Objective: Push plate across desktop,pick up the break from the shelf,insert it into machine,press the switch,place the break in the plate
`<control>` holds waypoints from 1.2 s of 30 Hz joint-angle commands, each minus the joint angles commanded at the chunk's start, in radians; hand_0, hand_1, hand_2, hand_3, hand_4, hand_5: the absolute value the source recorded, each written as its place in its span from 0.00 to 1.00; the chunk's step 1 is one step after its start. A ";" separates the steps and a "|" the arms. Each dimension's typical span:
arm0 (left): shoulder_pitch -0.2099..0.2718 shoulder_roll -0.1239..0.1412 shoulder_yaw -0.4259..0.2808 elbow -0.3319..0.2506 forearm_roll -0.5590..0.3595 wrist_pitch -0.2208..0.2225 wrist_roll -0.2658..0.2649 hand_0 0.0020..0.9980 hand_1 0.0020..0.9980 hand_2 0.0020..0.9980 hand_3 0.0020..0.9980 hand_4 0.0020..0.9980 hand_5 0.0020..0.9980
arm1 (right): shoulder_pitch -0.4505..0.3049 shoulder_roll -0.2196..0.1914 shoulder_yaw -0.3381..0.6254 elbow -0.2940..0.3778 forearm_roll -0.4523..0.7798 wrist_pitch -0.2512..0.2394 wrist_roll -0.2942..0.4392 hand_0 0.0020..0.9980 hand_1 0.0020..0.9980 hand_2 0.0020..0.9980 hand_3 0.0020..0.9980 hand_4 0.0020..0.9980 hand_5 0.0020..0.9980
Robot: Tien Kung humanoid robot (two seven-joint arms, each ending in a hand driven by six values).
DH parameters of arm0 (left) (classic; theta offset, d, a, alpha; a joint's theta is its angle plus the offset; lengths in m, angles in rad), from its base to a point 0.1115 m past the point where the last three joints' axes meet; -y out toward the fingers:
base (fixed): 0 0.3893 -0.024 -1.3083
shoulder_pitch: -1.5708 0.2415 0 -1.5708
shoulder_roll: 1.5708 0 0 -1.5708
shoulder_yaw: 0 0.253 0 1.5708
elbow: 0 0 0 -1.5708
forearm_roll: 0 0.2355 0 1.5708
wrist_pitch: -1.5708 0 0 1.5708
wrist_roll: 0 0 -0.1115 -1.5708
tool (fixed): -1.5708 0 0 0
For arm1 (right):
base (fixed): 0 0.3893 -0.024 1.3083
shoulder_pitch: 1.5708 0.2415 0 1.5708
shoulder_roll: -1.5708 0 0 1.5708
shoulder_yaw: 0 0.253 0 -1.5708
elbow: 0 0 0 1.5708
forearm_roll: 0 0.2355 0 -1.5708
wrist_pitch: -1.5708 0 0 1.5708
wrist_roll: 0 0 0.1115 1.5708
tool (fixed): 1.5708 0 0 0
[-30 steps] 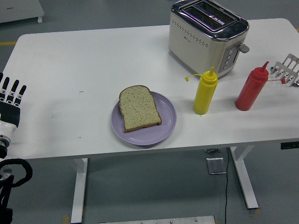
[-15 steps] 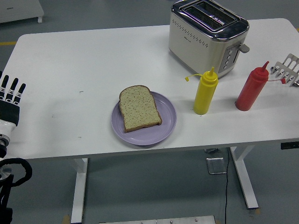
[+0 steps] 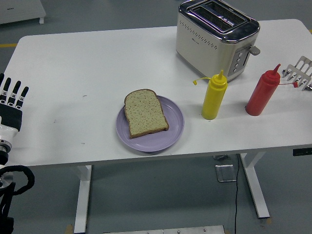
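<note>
A slice of brown bread (image 3: 144,113) lies flat on the lilac plate (image 3: 171,135) near the table's front edge, in the middle. The cream and chrome toaster (image 3: 215,37) stands at the back right, both slots empty, its lever (image 3: 253,49) on the right end. A metal toast rack (image 3: 300,73) shows at the right edge, with nothing in it. My left hand (image 3: 11,100) hovers at the table's left edge, fingers straight and spread, holding nothing. The right hand is out of view.
A yellow squeeze bottle (image 3: 214,95) stands just right of the plate, in front of the toaster. A red squeeze bottle (image 3: 262,91) stands further right, next to the rack. The white table (image 3: 83,68) is bare on its left half.
My left hand has drifted very slightly at the left edge. Nothing on the table has moved.
</note>
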 joint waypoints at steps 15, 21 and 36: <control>0.005 0.004 0.015 0.000 -0.012 -0.004 0.008 0.82 0.86 0.94 0.80 0.61 1.00 | -0.021 0.027 0.039 -0.013 -0.001 0.006 -0.004 0.85 0.79 0.77 0.76 0.50 0.48; 0.003 0.005 0.025 -0.001 -0.015 -0.004 0.007 0.82 0.86 0.94 0.80 0.61 1.00 | -0.030 0.033 0.049 -0.015 0.000 0.005 -0.006 0.85 0.79 0.77 0.76 0.50 0.48; -0.008 0.017 0.051 -0.004 -0.019 -0.007 0.007 0.82 0.86 0.94 0.80 0.61 1.00 | -0.053 0.040 0.080 -0.016 0.006 0.004 -0.009 0.84 0.79 0.77 0.75 0.49 0.47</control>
